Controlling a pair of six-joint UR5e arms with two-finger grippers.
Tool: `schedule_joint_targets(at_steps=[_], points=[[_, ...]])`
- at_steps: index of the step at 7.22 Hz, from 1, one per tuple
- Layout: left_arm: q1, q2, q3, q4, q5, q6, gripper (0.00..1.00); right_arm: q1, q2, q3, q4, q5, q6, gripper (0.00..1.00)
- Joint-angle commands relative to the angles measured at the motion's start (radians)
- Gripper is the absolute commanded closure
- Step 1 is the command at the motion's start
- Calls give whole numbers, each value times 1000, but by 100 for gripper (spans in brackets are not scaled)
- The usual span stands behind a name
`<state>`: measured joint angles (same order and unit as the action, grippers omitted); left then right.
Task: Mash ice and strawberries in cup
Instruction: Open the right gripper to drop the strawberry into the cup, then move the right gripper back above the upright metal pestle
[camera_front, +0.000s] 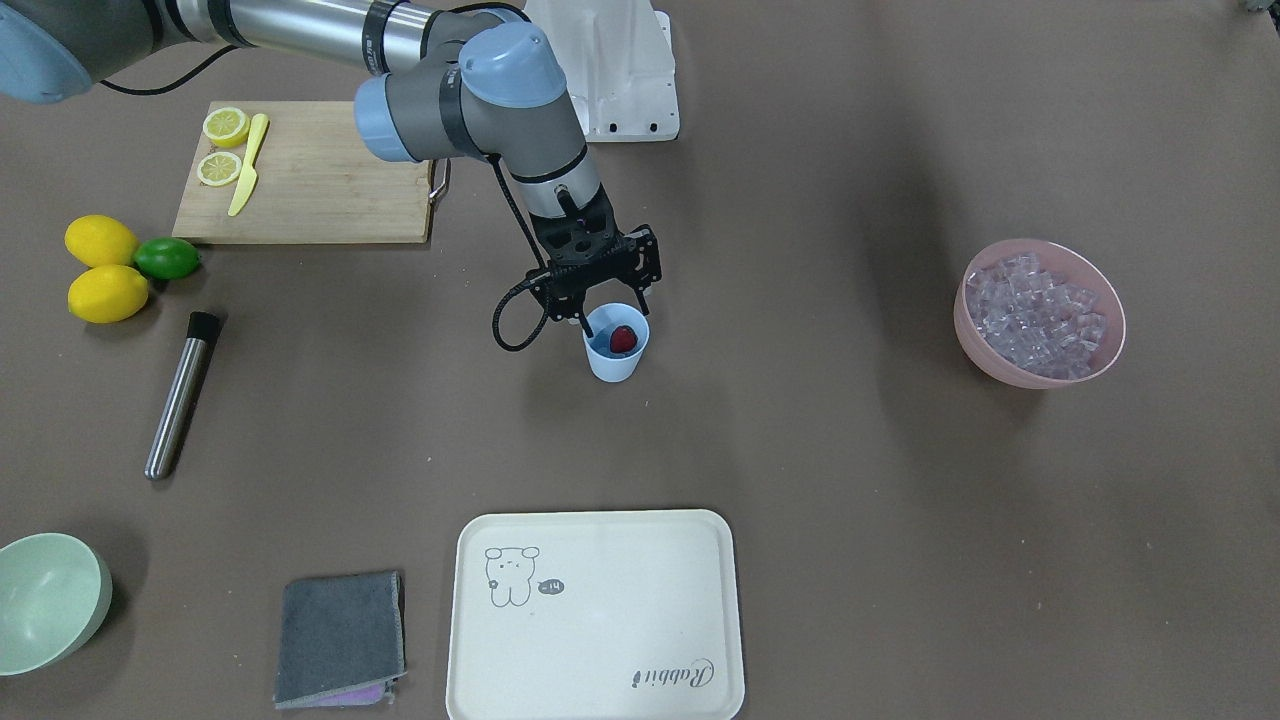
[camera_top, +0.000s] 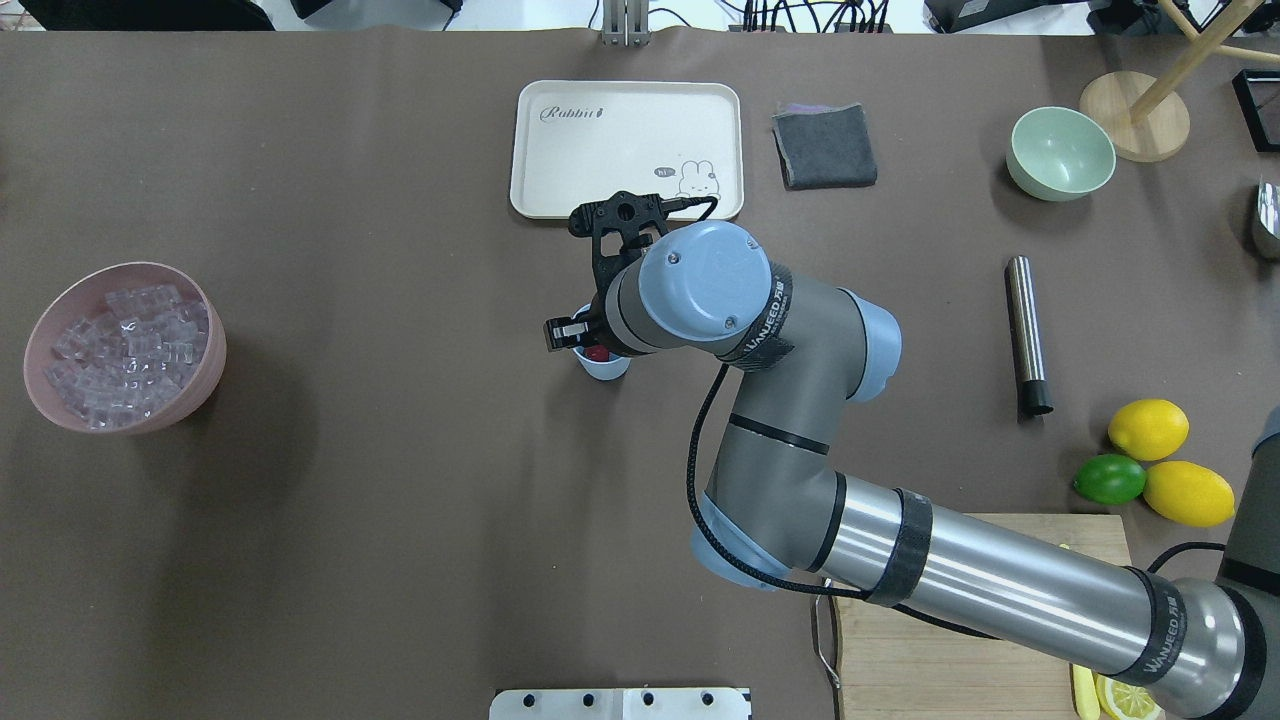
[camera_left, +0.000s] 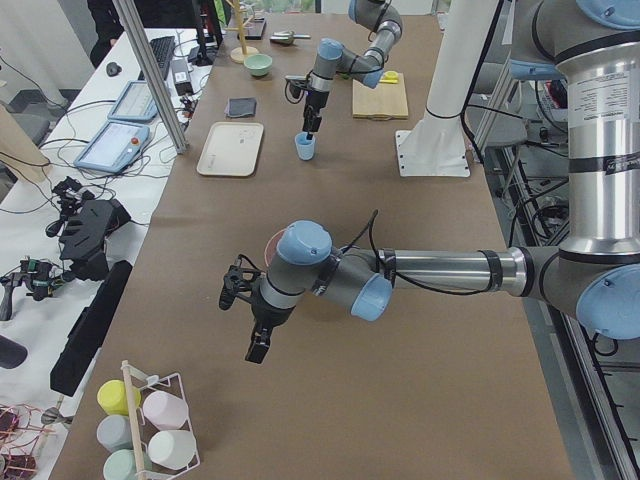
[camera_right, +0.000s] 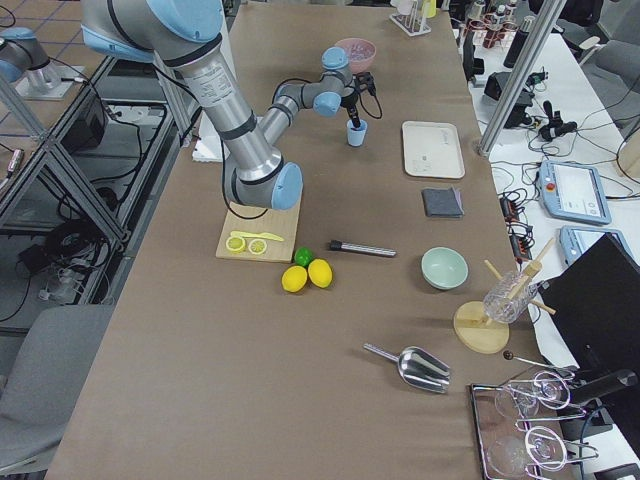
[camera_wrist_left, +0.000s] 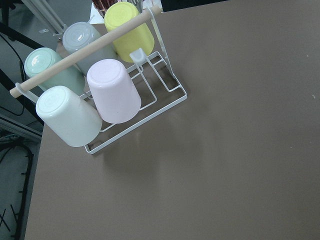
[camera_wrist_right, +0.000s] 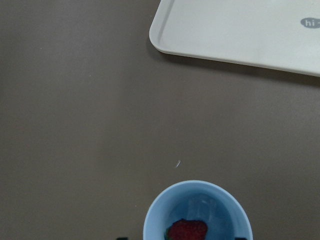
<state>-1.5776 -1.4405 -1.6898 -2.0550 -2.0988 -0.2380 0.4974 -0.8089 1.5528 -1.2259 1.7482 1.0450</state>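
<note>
The light-blue cup (camera_front: 613, 362) stands mid-table. A red strawberry (camera_front: 623, 339) lies inside it, and the right wrist view shows the strawberry (camera_wrist_right: 187, 231) on a clear cube of ice (camera_wrist_right: 202, 207) at the cup's (camera_wrist_right: 150, 222) bottom. My right gripper (camera_front: 612, 316) hangs just over the cup's mouth, open, its fingers spread to either side of the rim. More ice (camera_front: 1040, 312) fills the pink bowl (camera_front: 985, 355). My left gripper (camera_left: 256, 348) hovers over bare table far from the cup; it is open.
A steel muddler (camera_front: 180, 395) lies near two lemons and a lime (camera_front: 167, 258). A cutting board (camera_front: 320, 190) holds lemon halves and a yellow knife. Toward the operators' side sit a cream tray (camera_front: 595, 615), a grey cloth (camera_front: 340, 638) and a pale green bowl (camera_front: 50, 600). A rack of cups (camera_wrist_left: 100, 90) shows in the left wrist view.
</note>
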Motion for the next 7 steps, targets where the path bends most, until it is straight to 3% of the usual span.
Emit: schedule_joint_targets(at_steps=[1,4,6,7], points=[[-24,2,-2,-2,-1,0,2,74,-6,7,-21,109,47,0],[-25,-3,25,-13,8,6,2,315,-166,195,-329,305,-18,0],[-25,-1,41,-40,9,57,2,505,-324,214,-383,434,-202,0],[-25,-1,41,-47,9,57,2,551,-408,214,-383,430,-288,0]])
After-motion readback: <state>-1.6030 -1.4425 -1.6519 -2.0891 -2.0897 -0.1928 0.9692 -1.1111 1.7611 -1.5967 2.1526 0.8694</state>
